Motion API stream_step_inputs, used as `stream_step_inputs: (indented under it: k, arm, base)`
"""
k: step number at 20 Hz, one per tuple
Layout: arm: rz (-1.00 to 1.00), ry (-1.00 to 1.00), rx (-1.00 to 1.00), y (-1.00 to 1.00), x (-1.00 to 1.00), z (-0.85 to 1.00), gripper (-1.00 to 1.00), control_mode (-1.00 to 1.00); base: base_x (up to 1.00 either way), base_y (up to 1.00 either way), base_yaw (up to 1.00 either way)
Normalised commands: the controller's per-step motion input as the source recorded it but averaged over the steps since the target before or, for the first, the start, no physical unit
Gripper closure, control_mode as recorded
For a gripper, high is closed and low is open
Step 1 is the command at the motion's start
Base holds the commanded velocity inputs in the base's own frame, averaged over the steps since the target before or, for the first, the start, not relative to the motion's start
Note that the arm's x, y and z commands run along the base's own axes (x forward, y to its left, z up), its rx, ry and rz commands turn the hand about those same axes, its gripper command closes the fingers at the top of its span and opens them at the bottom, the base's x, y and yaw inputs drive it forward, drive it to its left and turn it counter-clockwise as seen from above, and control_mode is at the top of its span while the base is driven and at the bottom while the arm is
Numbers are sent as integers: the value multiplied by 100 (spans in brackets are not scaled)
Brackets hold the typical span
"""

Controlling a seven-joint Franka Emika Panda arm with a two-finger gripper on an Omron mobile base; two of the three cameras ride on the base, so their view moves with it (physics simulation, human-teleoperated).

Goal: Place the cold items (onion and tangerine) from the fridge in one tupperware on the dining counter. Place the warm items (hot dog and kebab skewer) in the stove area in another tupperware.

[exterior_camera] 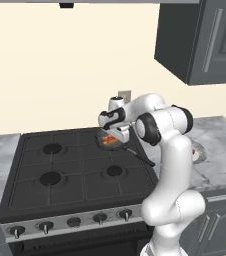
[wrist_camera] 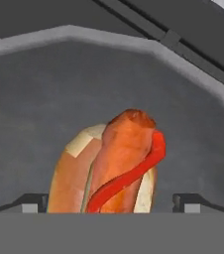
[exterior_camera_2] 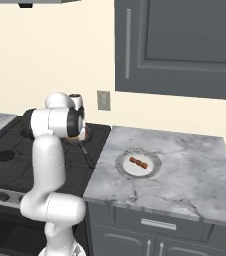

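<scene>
No readable text, labels, brands, numbers or signs appear anywhere. The stove (exterior_camera: 80, 170) knobs (exterior_camera: 100, 218) carry no markings that can be made out, the cabinet (exterior_camera_2: 180, 47) doors are plain, and the wall outlet (exterior_camera_2: 103, 100) bears no lettering.

Place: rendered home kitchen
Evidence: black gas stove (exterior_camera: 80, 170) with knobs, marble countertop (exterior_camera_2: 185, 165), dark grey cabinets (exterior_camera_2: 180, 45)
</scene>
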Motion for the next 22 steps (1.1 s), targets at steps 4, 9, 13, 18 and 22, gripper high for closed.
stream_step_inputs:
  k: [4,9,13,18,22]
  arm:
    - [-12,0,0,-17,-27,-94,-100,-100]
    - [-5,-1,0,5,-3,-66,100,-100]
    - [-5,-13,6,-29,-61,-12,100,-100]
    - [-8,-33,29,-20,-82,72,100,-100]
    - [-11,-37,28,-2,-92,100,100,-100]
  base:
    - [0,0,0]
    - [0,0,0]
    - [0,0,0]
    - [0,0,0]
    - [0,0,0]
